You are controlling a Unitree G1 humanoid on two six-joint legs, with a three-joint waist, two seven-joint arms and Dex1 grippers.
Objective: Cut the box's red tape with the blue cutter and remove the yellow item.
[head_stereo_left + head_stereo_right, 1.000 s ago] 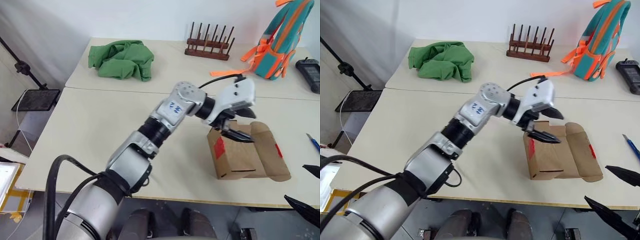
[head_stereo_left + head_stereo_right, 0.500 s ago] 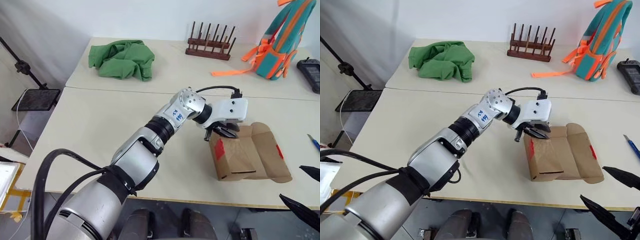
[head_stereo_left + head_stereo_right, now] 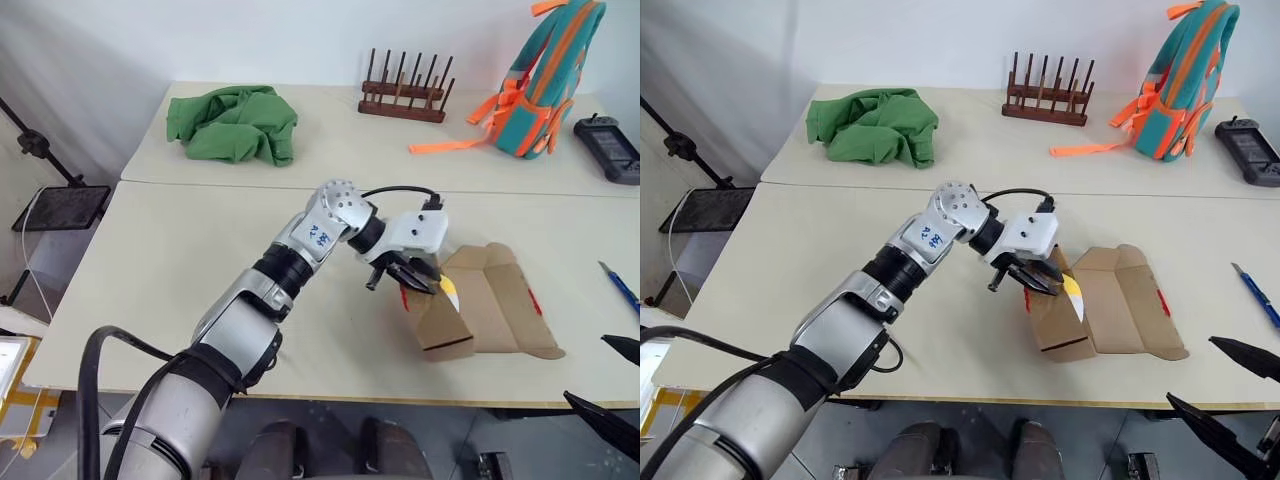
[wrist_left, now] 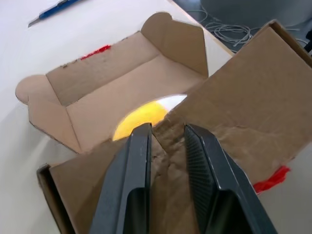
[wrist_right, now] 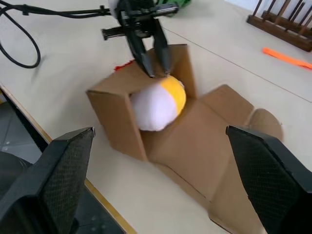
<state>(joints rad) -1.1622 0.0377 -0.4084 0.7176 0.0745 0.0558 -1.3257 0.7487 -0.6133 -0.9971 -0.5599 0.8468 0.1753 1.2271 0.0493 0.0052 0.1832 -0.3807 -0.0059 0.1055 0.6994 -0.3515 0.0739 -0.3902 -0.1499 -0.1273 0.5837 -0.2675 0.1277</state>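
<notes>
Gripping the near flap of the box (image 3: pixel 1095 315), my left gripper (image 3: pixel 1040 277) has swung leftward and down, fingers (image 4: pixel 138 161) clamped on the cardboard, tilting the carton up. That exposes the yellow item (image 5: pixel 158 100) inside the opened box; removal looks next. Red tape (image 4: pixel 270 179) remnants show on the flaps. My right gripper (image 5: pixel 161 175) hangs wide apart nearby, empty. The blue cutter (image 3: pixel 1255 297) lies on the table (image 3: pixel 790 270).

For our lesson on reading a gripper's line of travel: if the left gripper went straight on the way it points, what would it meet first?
The left gripper, jaws nearly shut, sits at the top flap of the box. Straight on, it would probably meet that cardboard edge first, then the yellow item just beyond; depth is uncertain.
</notes>
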